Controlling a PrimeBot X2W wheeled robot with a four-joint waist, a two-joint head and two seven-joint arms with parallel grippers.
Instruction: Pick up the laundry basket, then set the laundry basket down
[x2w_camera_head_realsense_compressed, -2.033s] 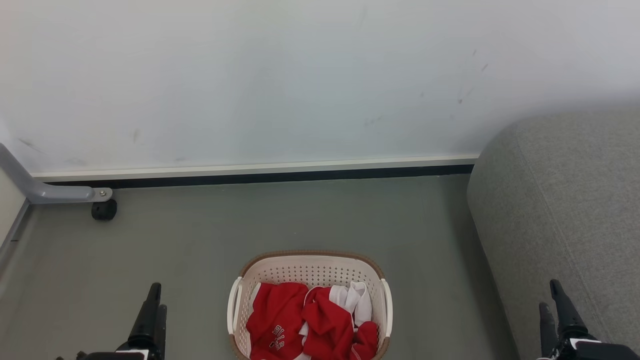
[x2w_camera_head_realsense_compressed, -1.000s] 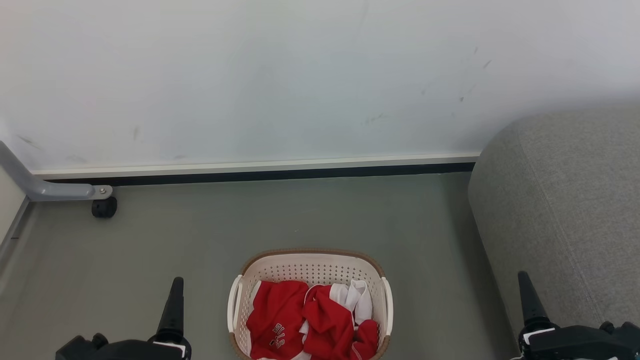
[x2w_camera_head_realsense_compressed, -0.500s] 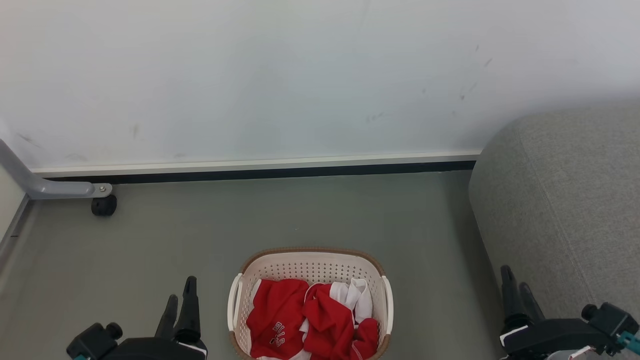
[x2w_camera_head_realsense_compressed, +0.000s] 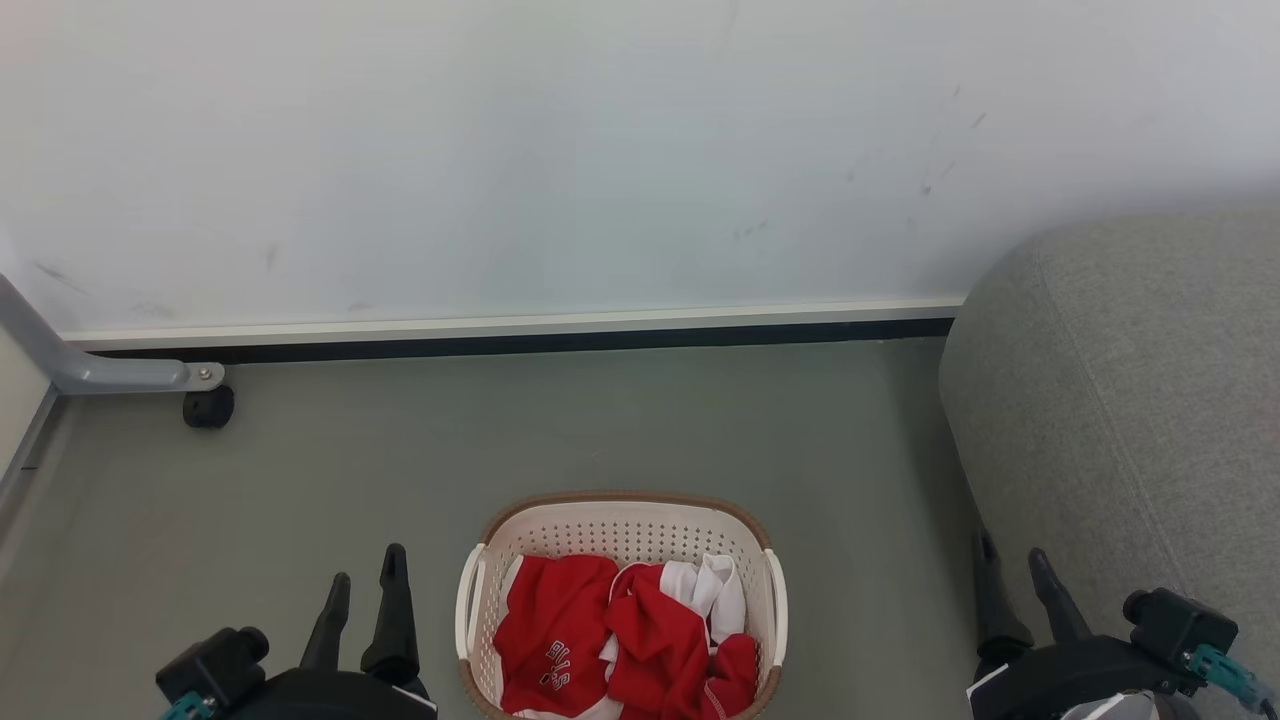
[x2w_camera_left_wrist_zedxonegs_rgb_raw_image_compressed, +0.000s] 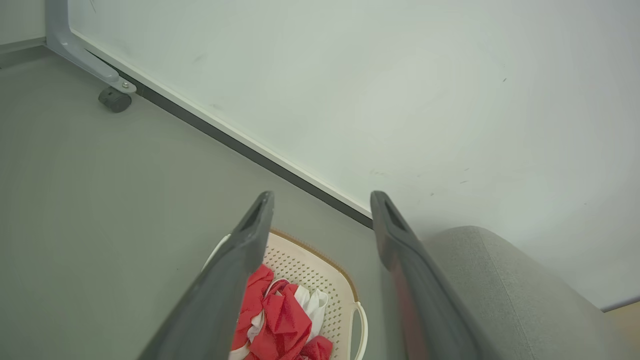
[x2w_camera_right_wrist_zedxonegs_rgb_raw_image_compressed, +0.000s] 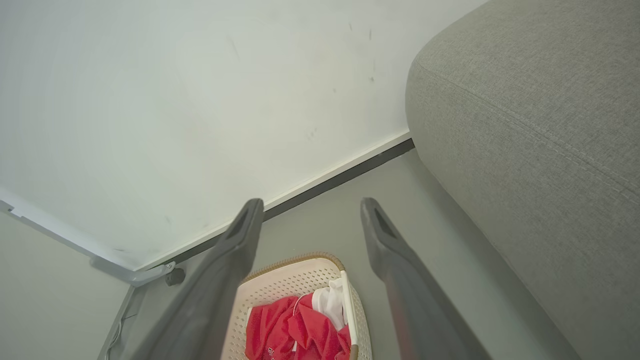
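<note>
The laundry basket (x2w_camera_head_realsense_compressed: 620, 530), cream with perforated walls, a brown rim and white side handles, stands on the grey floor at the bottom centre of the head view, holding red and white clothes (x2w_camera_head_realsense_compressed: 620, 640). My left gripper (x2w_camera_head_realsense_compressed: 365, 570) is open just left of its left handle, apart from it. To the right, my right gripper (x2w_camera_head_realsense_compressed: 1012, 558) is open, a wider gap away from the right handle. The basket (x2w_camera_left_wrist_zedxonegs_rgb_raw_image_compressed: 320, 265) lies beneath the left gripper (x2w_camera_left_wrist_zedxonegs_rgb_raw_image_compressed: 322, 202) in the left wrist view. Under the right gripper (x2w_camera_right_wrist_zedxonegs_rgb_raw_image_compressed: 310, 207) in the right wrist view sits the basket (x2w_camera_right_wrist_zedxonegs_rgb_raw_image_compressed: 295, 280).
A grey upholstered sofa (x2w_camera_head_realsense_compressed: 1130, 420) rises close on the right, beside my right gripper. A white wall panel (x2w_camera_head_realsense_compressed: 600, 160) with a dark base strip runs behind the basket. At far left stands a grey metal leg with a black caster (x2w_camera_head_realsense_compressed: 208, 408).
Both grippers have swung inward toward the basket and turned so that both fingers of each show spread. The basket has stayed where it was.
</note>
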